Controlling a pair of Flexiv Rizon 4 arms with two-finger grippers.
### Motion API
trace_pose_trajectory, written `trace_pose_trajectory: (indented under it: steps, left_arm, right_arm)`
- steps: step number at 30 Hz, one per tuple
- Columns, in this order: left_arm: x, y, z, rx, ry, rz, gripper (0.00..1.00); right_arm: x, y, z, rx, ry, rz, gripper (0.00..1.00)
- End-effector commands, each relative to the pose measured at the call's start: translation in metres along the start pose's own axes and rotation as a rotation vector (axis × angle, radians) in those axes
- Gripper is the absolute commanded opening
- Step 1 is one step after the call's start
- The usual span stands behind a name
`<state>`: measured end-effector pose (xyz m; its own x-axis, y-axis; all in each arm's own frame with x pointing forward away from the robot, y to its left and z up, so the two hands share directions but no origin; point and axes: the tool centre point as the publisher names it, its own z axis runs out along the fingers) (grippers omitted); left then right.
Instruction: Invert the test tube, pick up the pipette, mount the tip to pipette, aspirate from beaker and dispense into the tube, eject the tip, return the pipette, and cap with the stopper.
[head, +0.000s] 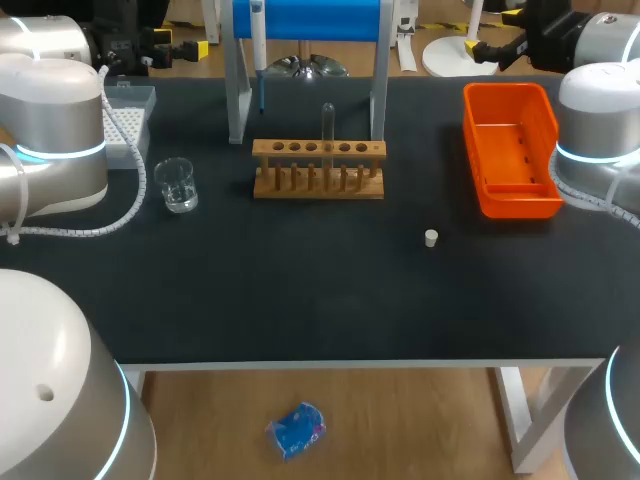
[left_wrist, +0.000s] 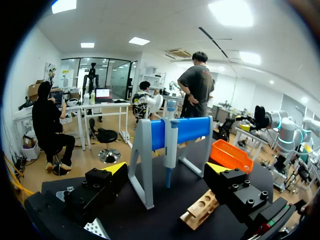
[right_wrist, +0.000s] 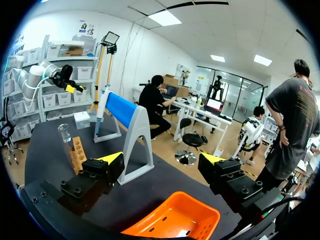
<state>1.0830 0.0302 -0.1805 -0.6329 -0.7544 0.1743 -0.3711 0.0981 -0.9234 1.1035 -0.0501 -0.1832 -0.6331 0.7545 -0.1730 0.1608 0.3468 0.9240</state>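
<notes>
Both arms sit back at the far corners, left gripper (left_wrist: 167, 169) and right gripper (right_wrist: 162, 160) gaping, empty. The clear glass test tube (head: 327, 125) stands in the wooden rack (head: 318, 168); bare black tabletop (head: 300, 290) spreads toward the near edge.

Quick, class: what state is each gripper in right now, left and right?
Left gripper: open, holding nothing.
Right gripper: open, holding nothing.

No legible text, label, number or sign on the counter (head: 300, 290) or its items. The pipette (head: 258, 40), beaker (head: 177, 185), test tube (head: 327, 125), wooden rack (head: 318, 170), tip box (head: 125, 125) and orange bin (head: 545, 120) show no readable marking.
</notes>
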Motion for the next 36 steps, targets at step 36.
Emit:
trace_pose_trajectory:
  steps: [36]
  left_arm:
    - [0.070, -0.004, -0.063, 0.101, 0.480, 0.384, 1.00]
  right_arm:
    - [0.056, 0.042, -0.069, -0.216, 0.381, -0.092, 1.00]
